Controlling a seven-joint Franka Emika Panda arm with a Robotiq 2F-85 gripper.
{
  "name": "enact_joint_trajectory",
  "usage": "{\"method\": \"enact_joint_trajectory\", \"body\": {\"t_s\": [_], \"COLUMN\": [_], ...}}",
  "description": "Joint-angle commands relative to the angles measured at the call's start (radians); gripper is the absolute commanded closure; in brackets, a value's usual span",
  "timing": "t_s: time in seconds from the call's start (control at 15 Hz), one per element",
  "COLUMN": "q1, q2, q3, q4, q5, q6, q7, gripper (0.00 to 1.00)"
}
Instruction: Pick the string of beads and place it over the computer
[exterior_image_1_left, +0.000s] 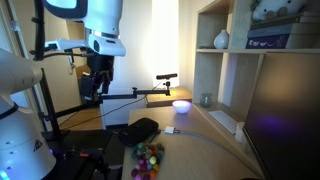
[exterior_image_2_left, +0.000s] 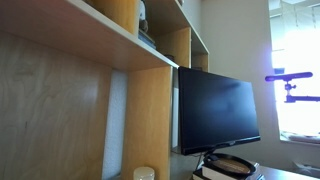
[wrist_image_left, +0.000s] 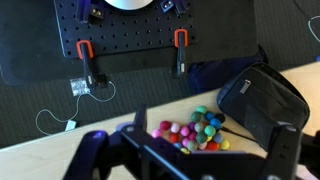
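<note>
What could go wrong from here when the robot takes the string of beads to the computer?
1. The string of beads lies right beside the black pouch, so the open gripper may catch the pouch too.
2. The strand is bunched, so a grip on only a few beads may let it slip.
3. The computer monitor stands in front of the shelves, which probably leaves the arm little room behind it.
</note>
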Motion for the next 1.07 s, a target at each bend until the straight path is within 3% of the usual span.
{"method": "enact_joint_trajectory", "body": {"t_s": [0.0, 0.53, 1.0], "q1": [0.004, 0.002, -0.006], "q2": [0.055, 0.228, 0.444], "q3": [0.021, 0.038, 0.043], "q4": [0.081, 0.302, 0.405], "q5": [0.011, 0.021, 0.001], "q6": [0.010, -0.036, -0.030], "q7": [0.007, 0.033, 0.101], "gripper": [0.00, 0.00, 0.00]}}
